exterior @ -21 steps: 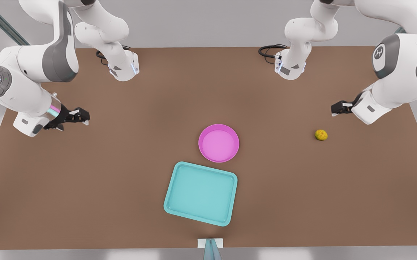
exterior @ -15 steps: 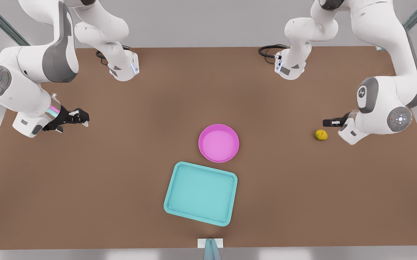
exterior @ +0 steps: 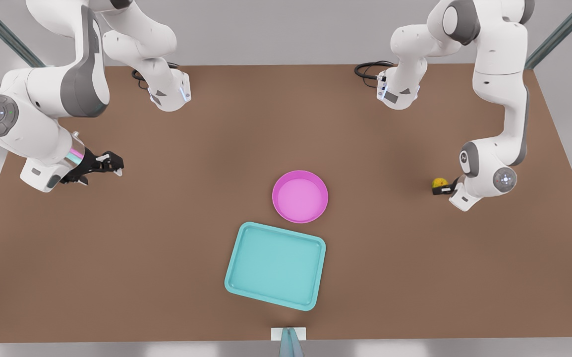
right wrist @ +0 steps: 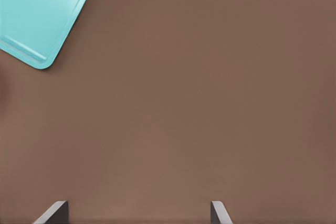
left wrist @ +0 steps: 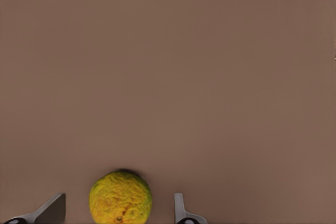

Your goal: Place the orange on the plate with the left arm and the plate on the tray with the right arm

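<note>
1. The plate point(exterior: 300, 196), a round magenta-pink dish, lies flat near the middle of the brown table point(exterior: 206, 208); I use it as my landmark.
2. The tray point(exterior: 275, 266), turquoise with rounded corners, lies just beside the plate on the side nearer the front camera, its far edge close to the plate's rim but apart from it. One corner of the tray point(right wrist: 38, 16) also shows in my right wrist view.
3. The orange point(exterior: 438, 183), small and yellow-orange with greenish mottling, sits on the table well apart from the plate, toward the front view's right.
4. My left gripper point(exterior: 443, 188) is down at the orange. In my left wrist view the orange point(left wrist: 121, 198) sits between my two fingertips point(left wrist: 51, 210), with a gap of bare table on each side, so my fingers are spread and hold nothing.
5. My right gripper point(exterior: 109, 163) hangs above the table well apart from the plate, toward the front view's left, waiting. In my right wrist view its fingertips point(right wrist: 53, 212) stand wide apart over bare table point(right wrist: 168, 108), holding nothing.
</note>
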You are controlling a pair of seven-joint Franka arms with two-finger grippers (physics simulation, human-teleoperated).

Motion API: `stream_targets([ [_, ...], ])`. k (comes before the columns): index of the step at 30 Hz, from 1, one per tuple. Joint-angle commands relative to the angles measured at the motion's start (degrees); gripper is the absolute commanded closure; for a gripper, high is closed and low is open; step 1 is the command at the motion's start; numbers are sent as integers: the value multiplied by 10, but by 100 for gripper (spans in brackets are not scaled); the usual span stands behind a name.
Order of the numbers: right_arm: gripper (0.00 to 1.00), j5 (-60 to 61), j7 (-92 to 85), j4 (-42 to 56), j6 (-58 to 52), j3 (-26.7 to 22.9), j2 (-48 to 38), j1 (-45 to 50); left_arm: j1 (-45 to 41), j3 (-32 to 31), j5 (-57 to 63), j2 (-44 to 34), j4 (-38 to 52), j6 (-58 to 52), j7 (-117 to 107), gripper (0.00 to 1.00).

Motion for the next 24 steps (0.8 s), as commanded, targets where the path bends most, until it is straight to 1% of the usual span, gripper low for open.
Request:
stream_targets([
  [1,0,0,-11,0,0,0,-1,0,0,0,1,0,-2,34,45,0],
  [3,0,0,-11,0,0,0,-1,0,0,0,1,1,-3,8,45,0],
  [9,0,0,-11,0,-3,0,2,0,0,1,2,12,-19,5,44,0],
  [11,0,0,-11,-1,-4,0,2,1,0,8,3,11,-36,11,44,0],
  [15,0,0,-6,-1,-5,0,5,1,2,13,4,14,-35,22,45,0],
  [24,0,0,-6,-1,-4,0,6,1,2,12,4,47,-33,38,45,0],
])
